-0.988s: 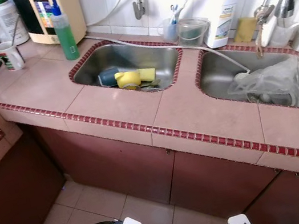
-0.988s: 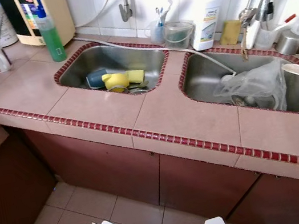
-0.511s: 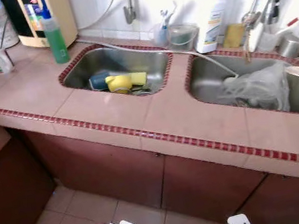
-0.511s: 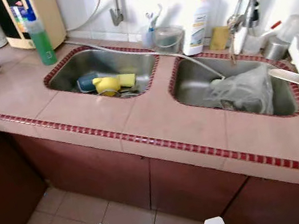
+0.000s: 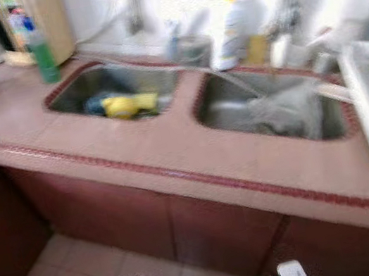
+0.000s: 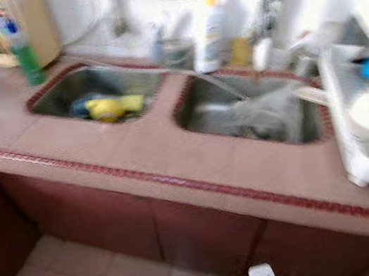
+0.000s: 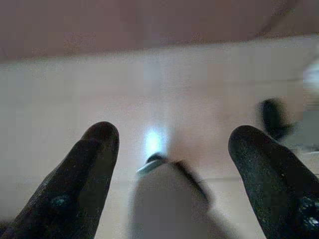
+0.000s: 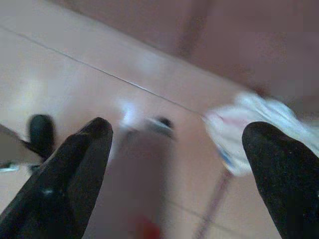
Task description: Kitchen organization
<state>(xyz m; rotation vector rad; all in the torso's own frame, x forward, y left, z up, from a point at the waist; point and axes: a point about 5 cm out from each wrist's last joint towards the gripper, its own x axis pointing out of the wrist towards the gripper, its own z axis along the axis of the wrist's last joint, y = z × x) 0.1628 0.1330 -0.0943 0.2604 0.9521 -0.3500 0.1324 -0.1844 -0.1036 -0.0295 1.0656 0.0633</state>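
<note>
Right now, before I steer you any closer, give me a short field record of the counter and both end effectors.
view: head camera blurred
counter: pink tiled counter with two steel sinks
left sink: yellow item inside, something blue beside it
right sink: crumpled clear plastic bag
back of counter: green bottle, white bottle
far right: white dish rack with dishes
left end effector: open, hanging low above floor tiles
right end effector: open, hanging low, holding nothing
</note>
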